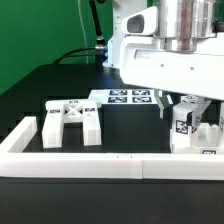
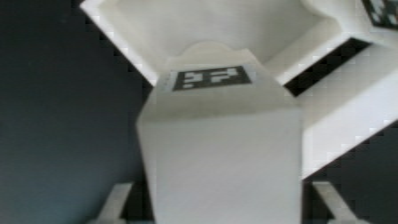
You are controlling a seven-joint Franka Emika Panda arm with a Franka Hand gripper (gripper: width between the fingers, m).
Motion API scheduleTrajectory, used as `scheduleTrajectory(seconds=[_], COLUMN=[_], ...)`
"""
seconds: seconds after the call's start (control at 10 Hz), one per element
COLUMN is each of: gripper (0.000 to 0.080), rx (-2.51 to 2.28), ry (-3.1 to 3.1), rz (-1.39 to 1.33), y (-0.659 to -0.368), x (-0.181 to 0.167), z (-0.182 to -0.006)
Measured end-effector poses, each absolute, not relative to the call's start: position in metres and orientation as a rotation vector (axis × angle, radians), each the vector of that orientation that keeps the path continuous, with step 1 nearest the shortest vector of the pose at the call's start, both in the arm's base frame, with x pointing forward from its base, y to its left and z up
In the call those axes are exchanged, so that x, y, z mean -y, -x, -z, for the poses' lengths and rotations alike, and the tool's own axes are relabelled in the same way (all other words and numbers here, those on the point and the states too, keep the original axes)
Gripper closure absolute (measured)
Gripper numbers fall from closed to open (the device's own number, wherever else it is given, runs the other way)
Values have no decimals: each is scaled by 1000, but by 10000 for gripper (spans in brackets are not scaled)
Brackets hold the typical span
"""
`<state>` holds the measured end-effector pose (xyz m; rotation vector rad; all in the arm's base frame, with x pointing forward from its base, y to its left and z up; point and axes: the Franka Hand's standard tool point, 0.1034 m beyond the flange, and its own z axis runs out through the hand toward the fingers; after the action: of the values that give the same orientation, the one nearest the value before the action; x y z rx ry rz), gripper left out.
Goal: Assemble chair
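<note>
My gripper (image 1: pixel 185 112) hangs at the exterior view's right, shut on a white chair leg (image 1: pixel 184 124) with a square tag. In the wrist view the leg (image 2: pixel 217 140) runs out from between my fingers (image 2: pixel 121 200), its tag facing the camera. The leg's lower end stands against a larger white chair part (image 1: pixel 198 142), which also shows beyond the leg in the wrist view (image 2: pixel 214 22). I cannot tell whether the two are joined. A cross-braced chair frame (image 1: pixel 72 120) lies flat at the exterior view's left, apart from my gripper.
The marker board (image 1: pixel 125 97) lies behind the parts near the middle. A long white border wall (image 1: pixel 110 166) runs along the front and turns up the exterior view's left side (image 1: pixel 24 136). The tabletop is black.
</note>
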<state>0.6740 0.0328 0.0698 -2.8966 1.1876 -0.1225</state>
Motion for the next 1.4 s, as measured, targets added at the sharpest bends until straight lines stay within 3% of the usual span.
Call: scheduleTrajectory(seconds=[1.1,1.2,1.4], gripper=[511,431,181], rx=[-2042,-2023,-1908], ry=[2328,2345,2442], rz=[102,102,107], y=[-674,-674,-675], x=[-26,-27,-27], z=[-70,-70,-71])
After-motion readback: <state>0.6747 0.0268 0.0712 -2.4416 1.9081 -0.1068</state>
